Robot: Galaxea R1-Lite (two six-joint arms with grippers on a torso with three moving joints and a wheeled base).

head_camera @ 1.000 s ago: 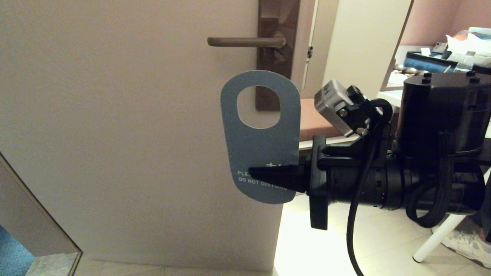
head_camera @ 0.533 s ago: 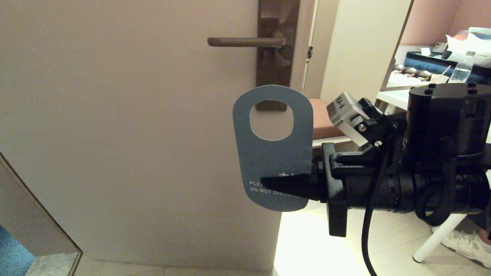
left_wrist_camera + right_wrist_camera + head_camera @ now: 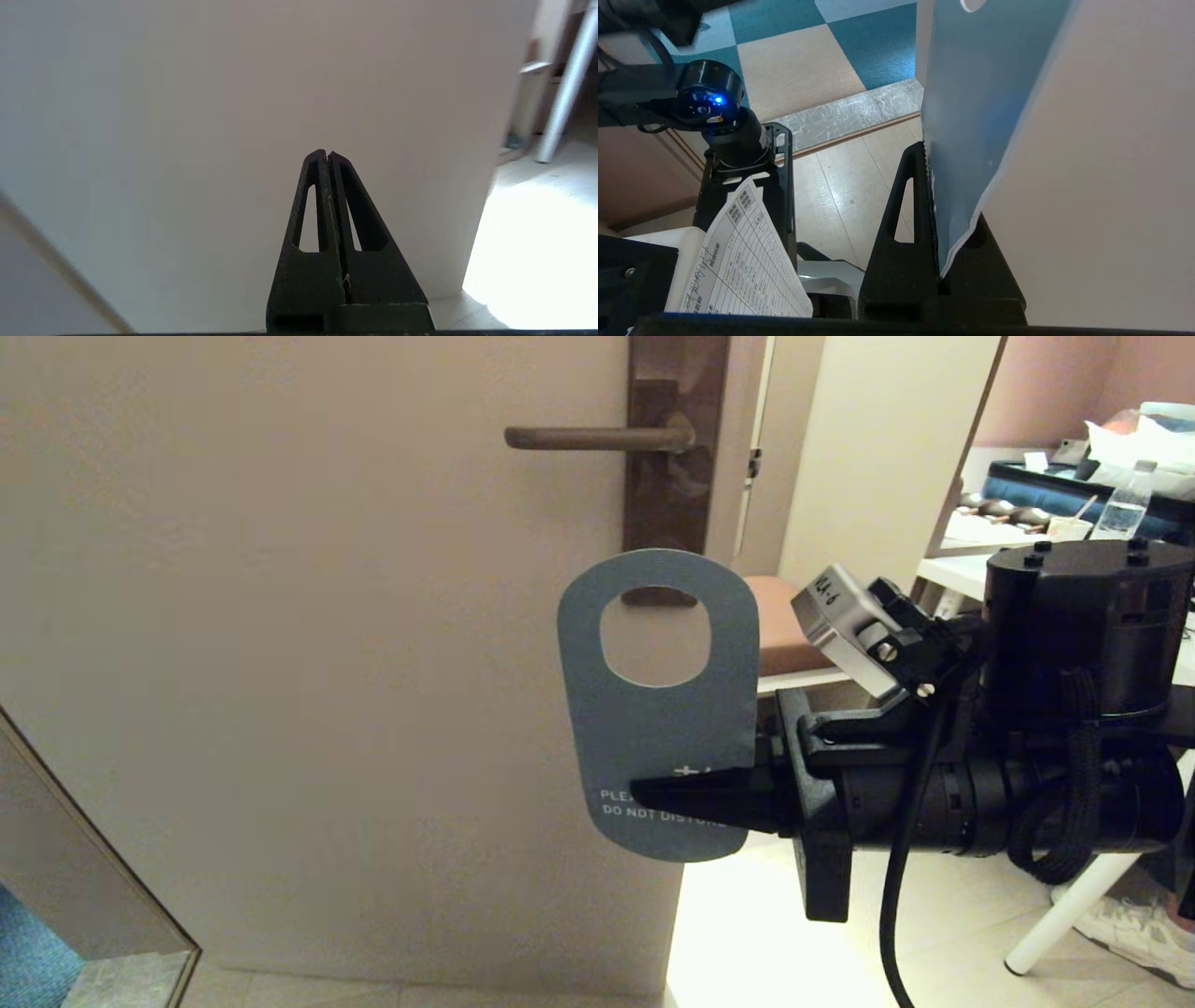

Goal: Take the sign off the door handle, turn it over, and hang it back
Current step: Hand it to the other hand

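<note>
**Head view: sign held off the handle**

The right gripper (image 3: 653,795) pinches the lower end of the door sign (image 3: 659,728), upright, grey-blue face showing, below the door handle (image 3: 588,437) and free of it. The pale face is hidden. The left gripper (image 3: 329,156), fingers pressed together and empty, faces the door

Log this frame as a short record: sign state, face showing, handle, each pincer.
sign: off the handle, held below it, upright, hole on top
face toward head camera: grey-blue, DO NOT DISTURB
handle: bare, horizontal
right pincer: shut on the sign's lower end, reaching in from the right
left pincer: shut, empty, facing the door
flip: not yet done
</note>
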